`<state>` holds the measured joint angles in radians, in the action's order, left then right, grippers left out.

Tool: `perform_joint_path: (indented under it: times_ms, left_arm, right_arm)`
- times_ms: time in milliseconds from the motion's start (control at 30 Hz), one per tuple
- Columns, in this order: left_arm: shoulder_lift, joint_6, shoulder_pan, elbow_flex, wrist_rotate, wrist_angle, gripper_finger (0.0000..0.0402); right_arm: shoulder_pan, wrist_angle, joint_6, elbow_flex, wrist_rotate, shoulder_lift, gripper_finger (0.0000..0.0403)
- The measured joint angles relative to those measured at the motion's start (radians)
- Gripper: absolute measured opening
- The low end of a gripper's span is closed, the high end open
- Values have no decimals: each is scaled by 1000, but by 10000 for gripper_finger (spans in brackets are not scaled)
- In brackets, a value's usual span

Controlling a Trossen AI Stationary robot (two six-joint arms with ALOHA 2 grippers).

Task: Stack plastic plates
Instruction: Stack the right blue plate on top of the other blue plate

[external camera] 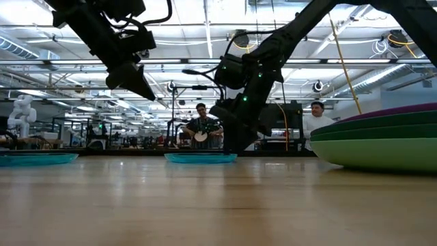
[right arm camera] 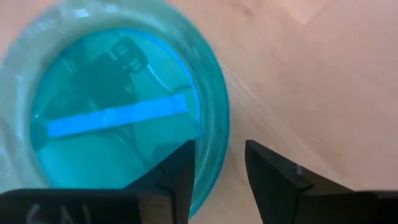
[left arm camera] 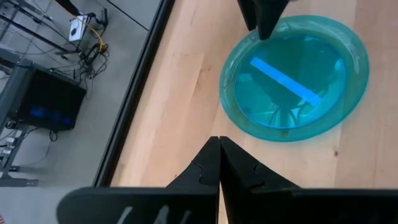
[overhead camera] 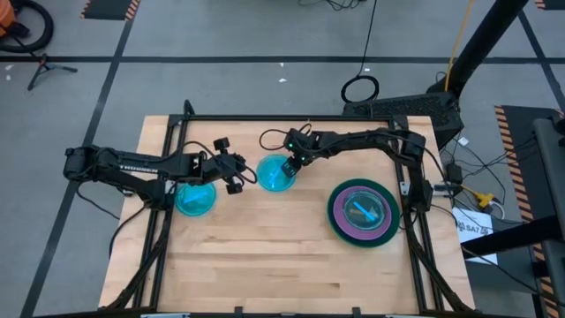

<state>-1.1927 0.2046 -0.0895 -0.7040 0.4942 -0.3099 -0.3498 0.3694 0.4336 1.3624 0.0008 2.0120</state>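
A small cyan-blue plate (overhead camera: 274, 175) lies flat on the wooden table near its far edge, also seen in the right wrist view (right arm camera: 112, 118). My right gripper (right arm camera: 221, 155) is open and points down at it. One finger stands inside the plate's rim (right arm camera: 214, 130) and one outside. My left gripper (overhead camera: 238, 174) hangs shut above the table just left of this plate. A second cyan-blue plate (overhead camera: 195, 198) lies under my left arm. At the right is a stack of plates (overhead camera: 363, 212), with large green ones below and a purple one above.
The table's black frame rail (overhead camera: 291, 117) runs along the far edge close behind the plate. Bare wood lies between the cyan plates and the stack and across the near half of the table (overhead camera: 282, 265). People show in the room beyond (external camera: 201, 130).
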Motion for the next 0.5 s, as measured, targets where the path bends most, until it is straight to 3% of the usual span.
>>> perform_joint_path:
  times_ms: [333, 500]
  left_arm:
    - [0, -1, -1, 0, 0, 2, 1]
    - [0, 0, -1, 0, 0, 3, 1]
  right_arm:
    - [11, -51, -1, -1, -1, 18, 131]
    - [11, -77, -3, 0, -3, 6, 100]
